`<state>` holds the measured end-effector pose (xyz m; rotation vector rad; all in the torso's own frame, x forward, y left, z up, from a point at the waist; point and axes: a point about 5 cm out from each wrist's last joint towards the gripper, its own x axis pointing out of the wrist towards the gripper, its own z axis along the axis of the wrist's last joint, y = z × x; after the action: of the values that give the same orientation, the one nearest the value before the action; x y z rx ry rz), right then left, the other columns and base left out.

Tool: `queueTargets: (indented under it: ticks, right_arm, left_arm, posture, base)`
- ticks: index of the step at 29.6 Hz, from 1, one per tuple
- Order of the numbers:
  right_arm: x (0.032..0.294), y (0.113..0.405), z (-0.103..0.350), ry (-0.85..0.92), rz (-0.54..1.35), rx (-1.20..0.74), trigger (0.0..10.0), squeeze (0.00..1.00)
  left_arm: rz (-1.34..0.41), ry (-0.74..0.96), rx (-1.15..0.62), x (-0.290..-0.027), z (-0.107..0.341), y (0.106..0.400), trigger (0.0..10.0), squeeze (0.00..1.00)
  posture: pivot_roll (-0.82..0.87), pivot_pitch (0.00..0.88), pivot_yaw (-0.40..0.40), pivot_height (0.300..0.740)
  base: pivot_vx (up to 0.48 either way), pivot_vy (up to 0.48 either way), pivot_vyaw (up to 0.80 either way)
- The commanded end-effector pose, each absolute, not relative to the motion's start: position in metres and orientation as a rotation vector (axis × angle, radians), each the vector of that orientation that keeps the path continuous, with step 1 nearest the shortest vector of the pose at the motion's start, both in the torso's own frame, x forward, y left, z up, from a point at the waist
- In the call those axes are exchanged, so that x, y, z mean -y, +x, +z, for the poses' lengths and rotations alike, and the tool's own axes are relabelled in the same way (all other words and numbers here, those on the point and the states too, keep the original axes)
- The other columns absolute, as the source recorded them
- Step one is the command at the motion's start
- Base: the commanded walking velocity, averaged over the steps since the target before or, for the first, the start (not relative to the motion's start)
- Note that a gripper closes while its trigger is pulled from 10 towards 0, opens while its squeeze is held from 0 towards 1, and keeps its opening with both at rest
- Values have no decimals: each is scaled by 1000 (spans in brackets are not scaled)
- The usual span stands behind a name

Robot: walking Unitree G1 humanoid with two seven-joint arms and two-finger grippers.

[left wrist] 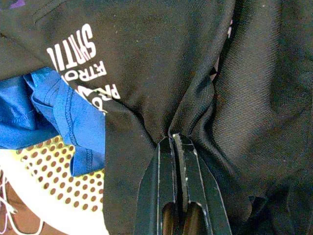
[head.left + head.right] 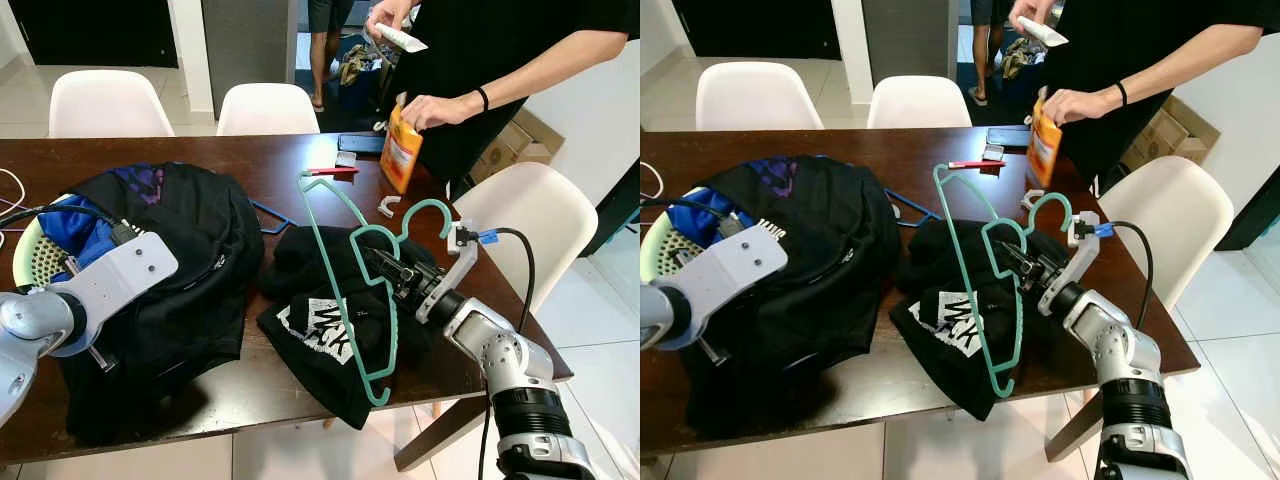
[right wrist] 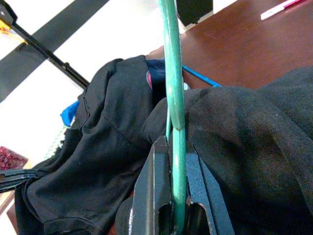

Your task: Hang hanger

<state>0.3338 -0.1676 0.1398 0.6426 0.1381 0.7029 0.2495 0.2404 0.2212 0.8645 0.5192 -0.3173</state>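
Observation:
A teal plastic hanger (image 2: pixel 352 270) stands tilted above a black printed garment (image 2: pixel 330 330) on the brown table (image 2: pixel 260 385). My right gripper (image 2: pixel 385 264) is shut on the hanger near its neck; the hanger (image 3: pixel 174 98) runs up between the fingers (image 3: pixel 152 186) in the right wrist view. My left gripper (image 1: pixel 173 139) is shut on a fold of the black shirt (image 2: pixel 190 270) that lies heaped over a basket. That black shirt (image 1: pixel 161 63) carries white lettering.
A blue garment (image 2: pixel 70 232) lies in a pale perforated basket (image 2: pixel 30 262) at the table's left. A person (image 2: pixel 480 60) stands at the far right holding an orange packet (image 2: pixel 402 150). White chairs (image 2: pixel 268 108) ring the table. A red pen (image 2: pixel 333 171) and a phone (image 2: pixel 360 143) lie behind.

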Motion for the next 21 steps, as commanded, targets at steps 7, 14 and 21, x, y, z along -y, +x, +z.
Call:
queueTargets:
  ticks: [7,14,21]
  right_arm:
    - [168,333,138,652,694,-145,10000,0]
    - [168,334,138,657,697,-146,10000,0]
    - [169,334,138,665,702,-151,10000,0]
  left_arm:
    - [139,823,-103,-273,313,266,0,0]
    - [322,830,-48,-296,326,252,0,0]
    - [513,843,-151,-337,313,223,0,0]
  posture:
    - [110,85,-66,740]
    - [112,92,-68,740]
    - [134,103,-79,740]
  base:
    - [0,0,0]
    - [0,0,0]
    - [0,0,0]
